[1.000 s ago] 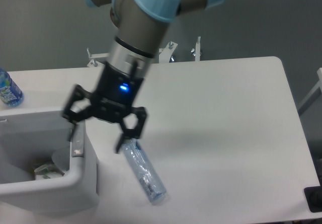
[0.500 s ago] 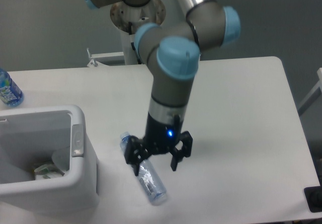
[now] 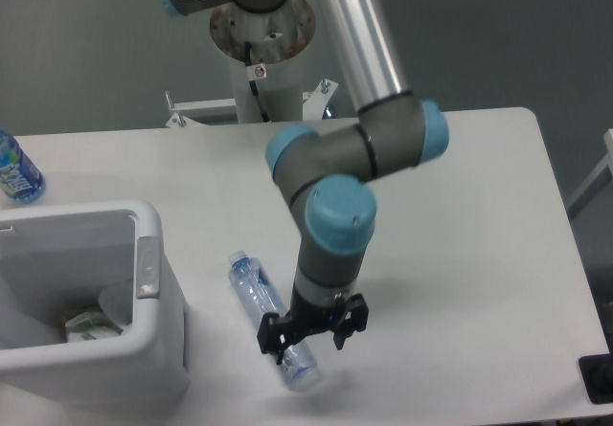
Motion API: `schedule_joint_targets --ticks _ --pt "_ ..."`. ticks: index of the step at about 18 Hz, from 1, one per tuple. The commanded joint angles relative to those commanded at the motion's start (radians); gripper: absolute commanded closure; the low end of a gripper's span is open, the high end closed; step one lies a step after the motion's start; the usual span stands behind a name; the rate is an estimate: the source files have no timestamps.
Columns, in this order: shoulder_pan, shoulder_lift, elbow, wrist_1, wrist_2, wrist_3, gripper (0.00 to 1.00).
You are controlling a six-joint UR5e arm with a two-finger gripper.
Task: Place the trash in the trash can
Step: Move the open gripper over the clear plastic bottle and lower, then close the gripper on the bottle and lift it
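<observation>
- Camera view, fixed, looking down on a white worktop [image 3: 460, 215] with rounded corners.
- Long flattened clear plastic bottle with a bluish tint [image 3: 259, 297]: lies flat on the worktop, running diagonally from its cap end near the bin to its lower end near the front edge, just right of the bin.
- Black two-finger gripper [image 3: 311, 332]: lowered over the bottle's lower part, fingers spread apart, one finger [image 3: 275, 335] at the bottle and the other to its right; whether the fingers touch the bottle cannot be told.
- Grey arm with light-blue joint caps [image 3: 335, 220]: folds down from a silver tube at the top to the gripper.
- Boxy white plastic bin with rounded corners and a grey latch tab [image 3: 163, 335]: stands at the left front of the worktop, open at the top; crumpled pale material lies inside.
- Small upright blue-labelled bottle [image 3: 14, 172]: stands at the left edge, behind the bin and well apart from the gripper.
</observation>
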Motion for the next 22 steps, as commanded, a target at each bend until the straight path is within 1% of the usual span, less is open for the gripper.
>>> schedule_joint_targets --ticks 7,11,13,14,15,17,18,22 --pt "-0.026 -0.045 -0.002 0.000 0.069 -0.002 0.00" --pt "-0.034 -0.052 -0.006 0.000 0.078 -0.003 0.00" --pt "-0.043 -0.064 -0.006 0.000 0.107 -0.003 0.00" --pt "-0.046 -0.063 -0.006 -0.002 0.112 -0.005 0.03" --pt "-0.048 -0.060 -0.009 -0.002 0.112 -0.009 0.12" --pt "-0.048 -0.057 -0.011 -0.002 0.112 -0.021 0.33" --pt "-0.048 -0.054 -0.012 -0.002 0.112 -0.021 0.38" --pt "-0.048 -0.035 -0.026 0.000 0.112 -0.017 0.42"
